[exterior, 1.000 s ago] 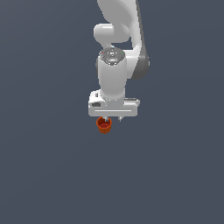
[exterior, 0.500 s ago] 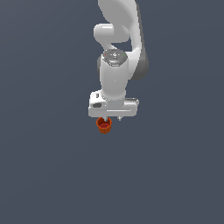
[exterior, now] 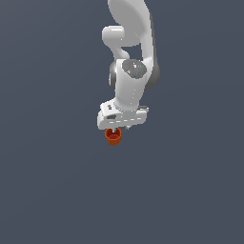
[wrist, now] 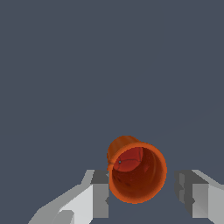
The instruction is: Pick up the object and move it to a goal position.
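Note:
The object, a small orange-red ribbed cup, sits directly under the white hand in the exterior view. In the wrist view the cup shows its open mouth and leans to one side. My gripper is still above it. One finger only overlaps the cup's rim in view. The other finger stands a small gap away from it, so the gripper is open. In the exterior view the fingertips of the gripper are mostly hidden by the hand and the cup.
Only a plain dark grey surface shows around the arm and cup, with no other objects, edges or goal marker in either view.
The arm's upper links and wrist have shifted toward the exterior view's right and the hand looks narrower. The cup has stayed in the same spot under the hand.

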`<act>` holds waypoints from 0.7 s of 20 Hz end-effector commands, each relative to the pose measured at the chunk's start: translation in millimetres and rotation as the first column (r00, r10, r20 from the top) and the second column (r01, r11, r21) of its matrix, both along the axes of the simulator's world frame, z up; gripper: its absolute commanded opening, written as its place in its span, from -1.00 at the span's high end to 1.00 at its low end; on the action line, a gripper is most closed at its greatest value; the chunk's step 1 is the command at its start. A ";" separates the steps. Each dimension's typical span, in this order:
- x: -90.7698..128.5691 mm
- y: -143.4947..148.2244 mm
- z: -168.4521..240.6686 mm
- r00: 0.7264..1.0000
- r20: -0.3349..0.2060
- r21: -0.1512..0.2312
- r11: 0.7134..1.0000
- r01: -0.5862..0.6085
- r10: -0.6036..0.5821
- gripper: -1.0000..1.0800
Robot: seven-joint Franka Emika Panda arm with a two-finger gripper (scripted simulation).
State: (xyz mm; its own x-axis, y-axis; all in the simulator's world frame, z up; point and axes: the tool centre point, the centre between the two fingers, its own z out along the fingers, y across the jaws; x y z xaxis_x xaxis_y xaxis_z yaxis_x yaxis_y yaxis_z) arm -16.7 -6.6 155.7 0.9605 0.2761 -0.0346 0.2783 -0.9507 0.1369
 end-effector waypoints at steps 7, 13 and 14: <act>-20.3 -9.0 -20.2 0.953 -0.087 -0.130 0.945 -0.300 0.291 -0.23; -34.2 -14.0 -32.9 0.861 -0.177 -0.191 0.842 -0.505 0.477 -0.23; -36.5 -14.6 -35.0 0.841 -0.193 -0.198 0.820 -0.538 0.505 -0.23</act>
